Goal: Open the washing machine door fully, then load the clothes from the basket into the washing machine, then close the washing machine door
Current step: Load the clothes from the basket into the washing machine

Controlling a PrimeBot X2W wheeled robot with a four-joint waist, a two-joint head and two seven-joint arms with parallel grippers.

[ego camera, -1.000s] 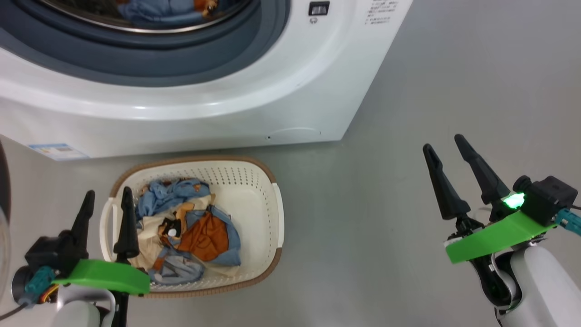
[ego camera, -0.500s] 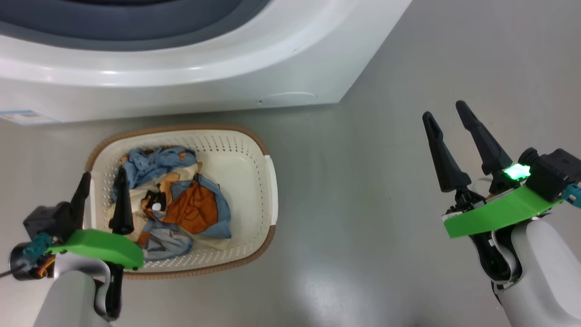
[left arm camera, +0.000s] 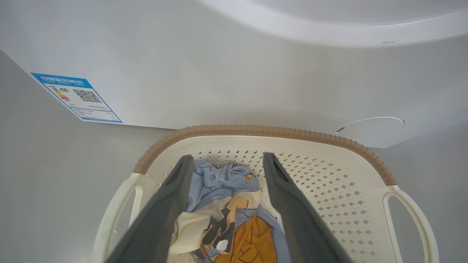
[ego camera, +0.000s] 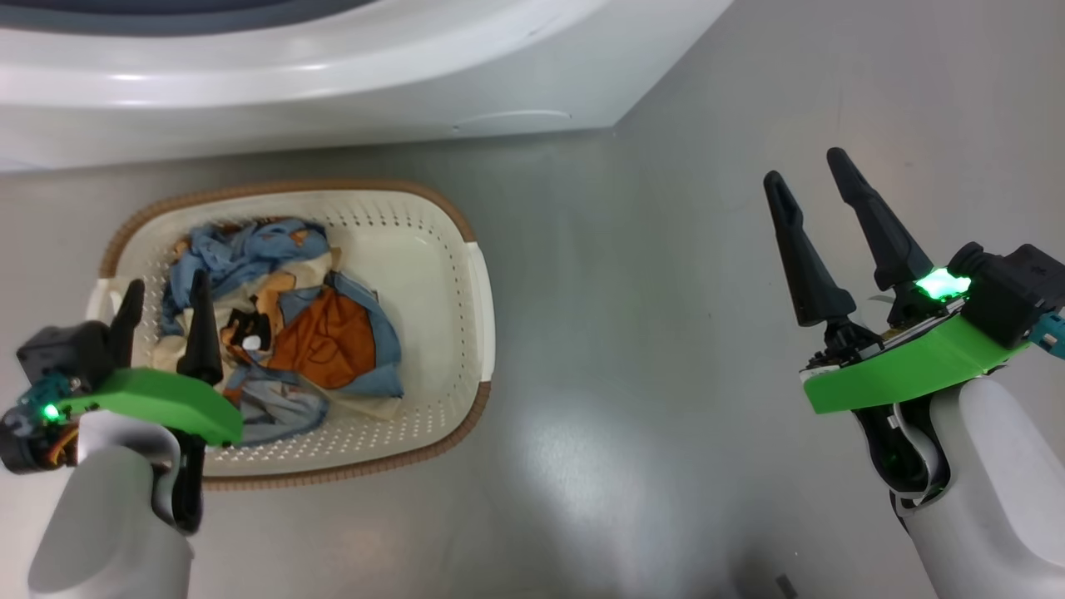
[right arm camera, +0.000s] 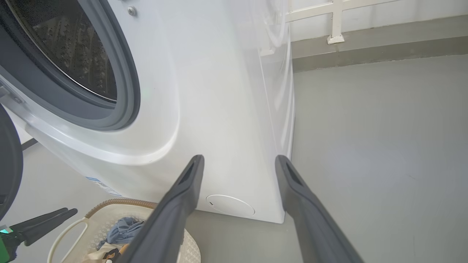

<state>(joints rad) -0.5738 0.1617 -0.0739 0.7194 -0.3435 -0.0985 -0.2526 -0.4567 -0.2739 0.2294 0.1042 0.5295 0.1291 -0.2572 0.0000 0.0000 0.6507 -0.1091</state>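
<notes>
The clothes [ego camera: 299,349], a blue-and-orange heap with a cream piece, lie in the basket [ego camera: 466,274] on the floor [ego camera: 624,333], just in front of the washing machine [ego camera: 333,100], whose drum mouth [right arm camera: 73,54] is uncovered. My left gripper [ego camera: 166,281] hovers over the heap's left side, fingers spread wide and empty. My right gripper [ego camera: 804,166], equally wide and empty, hangs well apart over bare floor. Best move, I judge: drop straight down, straddle a thick fold clear of the perforated wall, then close.
</notes>
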